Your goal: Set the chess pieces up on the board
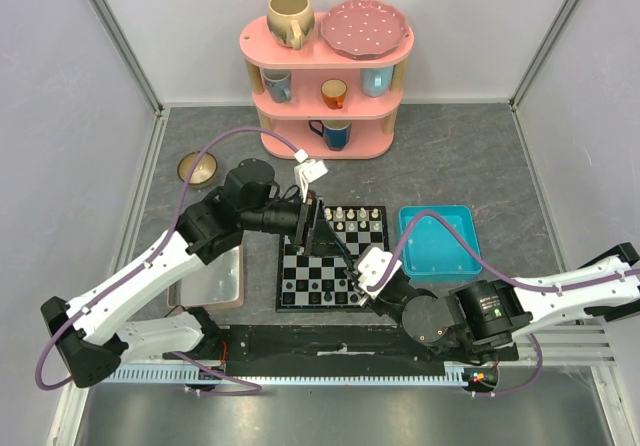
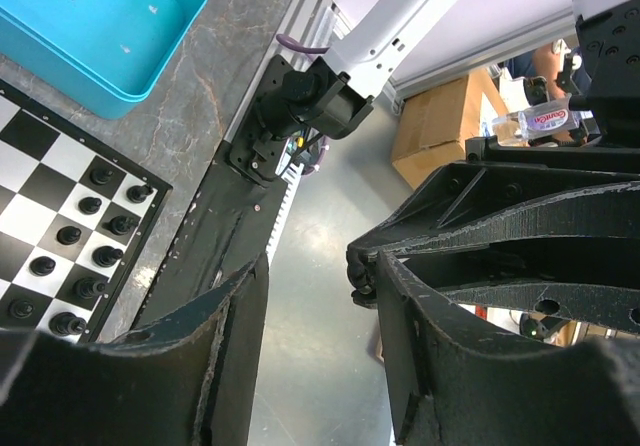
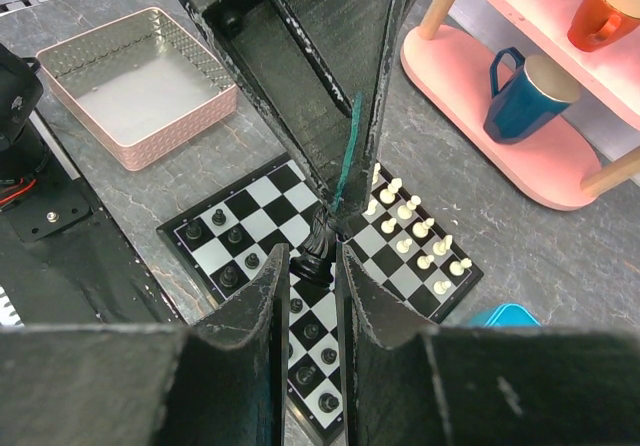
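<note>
Setting: robotics lab test cell. Evidence: white panel walls (image 1: pixel 60 116) framed by aluminium posts (image 1: pixel 119 41); grey marbled tabletop (image 1: pixel 450 161); black mounting plate (image 1: pixel 330 351) and slotted cable duct (image 1: pixel 150 374) at near edge; cardboard box (image 2: pixel 440 126) on floor beyond; pink shelf (image 1: pixel 300 58) of cups (image 1: pixel 333 93).

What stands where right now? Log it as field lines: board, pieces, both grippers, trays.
board: chessboard, flat, mid-table
white pieces: rows along its far edge
black pieces: rows along its near edge
stray: one black piece in mid-air
left gripper: tips just beside the right gripper
right gripper: fingertips hold that piece
trays: blue tray right of board, pink-rimmed tray left
</note>
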Tool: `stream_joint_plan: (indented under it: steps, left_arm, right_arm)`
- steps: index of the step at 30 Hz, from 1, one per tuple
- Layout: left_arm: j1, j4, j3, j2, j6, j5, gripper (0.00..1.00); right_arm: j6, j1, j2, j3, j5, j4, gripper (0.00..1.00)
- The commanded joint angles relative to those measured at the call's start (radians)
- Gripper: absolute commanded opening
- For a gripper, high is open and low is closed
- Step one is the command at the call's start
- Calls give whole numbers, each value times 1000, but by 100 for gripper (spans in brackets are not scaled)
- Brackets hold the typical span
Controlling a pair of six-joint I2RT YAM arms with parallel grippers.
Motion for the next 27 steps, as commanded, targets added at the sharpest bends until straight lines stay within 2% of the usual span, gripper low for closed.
stream_joint_plan:
  steps: [1, 17, 27]
  left_arm:
    - [-18, 51, 26, 8, 1, 6, 53]
    - [-32, 54, 33, 7, -2, 28, 39]
    - [-40, 62, 36, -4, -14, 60, 35]
  right_arm:
    - [0, 7, 0, 2, 11, 34, 0]
    - [3, 7, -6, -10, 21, 47, 0]
    - [0, 8, -3, -9, 34, 51, 0]
